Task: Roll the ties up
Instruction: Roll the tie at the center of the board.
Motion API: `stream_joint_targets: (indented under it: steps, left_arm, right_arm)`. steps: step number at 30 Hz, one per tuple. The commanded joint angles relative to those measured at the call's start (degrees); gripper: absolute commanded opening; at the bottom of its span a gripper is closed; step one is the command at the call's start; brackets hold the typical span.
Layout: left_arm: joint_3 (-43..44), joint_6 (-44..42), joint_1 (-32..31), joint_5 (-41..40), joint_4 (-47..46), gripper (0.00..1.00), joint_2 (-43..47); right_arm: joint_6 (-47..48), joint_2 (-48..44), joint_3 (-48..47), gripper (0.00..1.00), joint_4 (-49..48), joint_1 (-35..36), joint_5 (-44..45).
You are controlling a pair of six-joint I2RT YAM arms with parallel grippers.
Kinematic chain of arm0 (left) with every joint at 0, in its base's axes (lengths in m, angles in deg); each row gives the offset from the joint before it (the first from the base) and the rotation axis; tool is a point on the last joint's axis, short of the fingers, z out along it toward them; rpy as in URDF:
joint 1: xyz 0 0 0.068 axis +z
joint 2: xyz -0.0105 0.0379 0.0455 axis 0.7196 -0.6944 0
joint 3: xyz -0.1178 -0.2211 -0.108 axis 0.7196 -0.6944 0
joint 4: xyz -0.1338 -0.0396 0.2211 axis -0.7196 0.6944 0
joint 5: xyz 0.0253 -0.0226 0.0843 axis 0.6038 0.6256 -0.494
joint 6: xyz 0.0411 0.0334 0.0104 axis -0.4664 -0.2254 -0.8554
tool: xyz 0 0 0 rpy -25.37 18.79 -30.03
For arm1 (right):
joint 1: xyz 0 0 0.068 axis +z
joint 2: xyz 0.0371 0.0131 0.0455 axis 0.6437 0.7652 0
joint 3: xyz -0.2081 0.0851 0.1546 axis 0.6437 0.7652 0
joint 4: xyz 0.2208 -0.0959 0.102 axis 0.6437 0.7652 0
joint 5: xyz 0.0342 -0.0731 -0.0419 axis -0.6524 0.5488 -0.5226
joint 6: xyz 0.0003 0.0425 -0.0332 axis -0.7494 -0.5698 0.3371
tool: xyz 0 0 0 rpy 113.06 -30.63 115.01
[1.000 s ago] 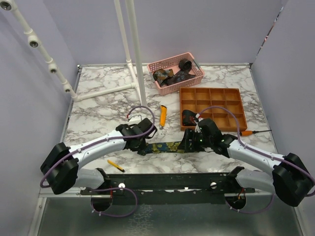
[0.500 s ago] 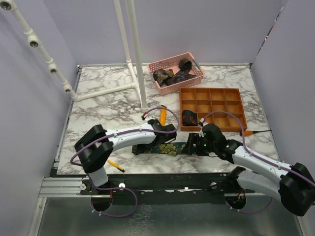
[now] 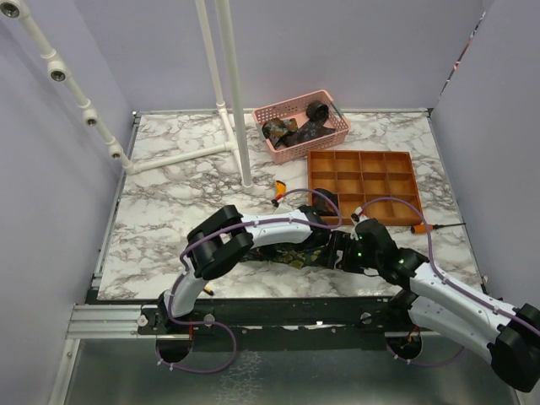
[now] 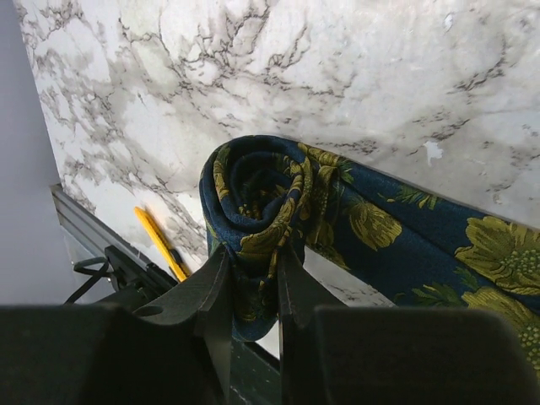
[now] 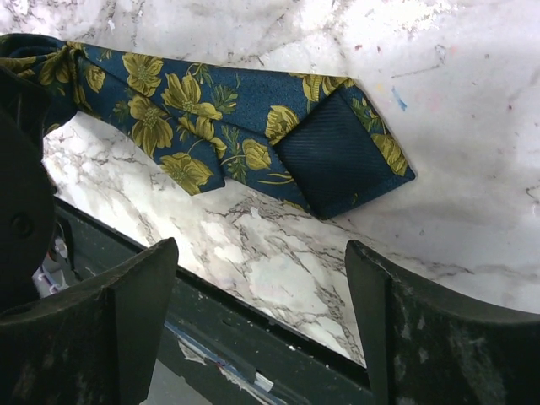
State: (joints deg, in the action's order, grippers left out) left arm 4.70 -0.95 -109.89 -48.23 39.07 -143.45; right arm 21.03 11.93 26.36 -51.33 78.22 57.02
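While the left claw (image 4: 256,272) pinches the rolled end of the floral tie (image 4: 405,229), the right claw (image 5: 257,263) gapes wide.

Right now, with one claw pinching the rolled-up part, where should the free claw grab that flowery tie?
Probably the wide end of the tie, where the tip lies back side up, showing dark lining: two layers give more to pinch. It lies flat on the table, so the open right gripper should come straight down, jaws across its width. The left gripper pinches the coil.
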Motion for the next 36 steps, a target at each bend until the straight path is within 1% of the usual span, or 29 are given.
stream_joint_targets:
  steps: [1, 4, 5, 9, 14, 16, 19, 22, 30, 34, 36]
  left_arm:
    - [4.2, 1.2, 0.0, -0.7, -2.1, 0.00, -4.1]
    - [5.8, -0.9, 0.0, 0.1, -4.4, 0.00, -6.3]
    - [6.0, -1.8, 0.0, 0.7, -5.6, 0.03, -6.8]
    - [5.9, -3.9, -0.2, 3.0, -9.9, 0.35, -7.2]
    - [5.4, -5.5, -0.3, 4.6, -12.9, 0.71, -5.0]
    - [5.4, -6.0, -0.4, 5.0, -13.7, 0.84, -3.7]
    - [5.0, -6.4, -0.5, 5.5, -14.7, 0.98, -0.8]
    - [3.5, -6.9, -0.6, 5.7, -16.6, 0.99, 3.6]
    - [-0.7, -8.8, -0.6, 7.1, -21.6, 0.99, 14.6]
    - [-1.9, -9.0, -0.6, 7.6, -22.1, 0.99, 18.6]
    - [-4.4, -9.0, -0.2, 7.5, -23.4, 0.99, 22.9]
  right_arm:
    - [-3.4, -3.6, 1.2, 0.87, 4.4, -0.1, 2.5]
    - [-4.3, -5.5, 1.4, 0.91, 6.0, -0.1, 2.6]
    - [-4.5, -6.0, 1.3, 0.92, 6.6, -0.1, 2.6]
    - [-5.4, -8.1, 1.0, 0.94, 9.5, -0.1, 3.4]
    - [-5.8, -10.7, 0.9, 0.94, 12.2, -0.1, 4.5]
    - [-6.0, -10.9, 0.7, 0.94, 13.0, -0.1, 4.8]
    - [-6.1, -11.1, 0.3, 0.95, 14.0, -0.1, 5.1]
    - [-6.2, -11.3, -0.4, 0.95, 15.0, -0.1, 5.7]
    - [-4.5, -11.3, -1.0, 0.95, 13.4, -0.1, 4.7]
    - [-2.2, -10.8, -2.0, 0.95, 8.7, -0.1, -0.6]
    - [-1.7, -9.2, -3.2, 0.95, 5.0, -0.1, -3.6]
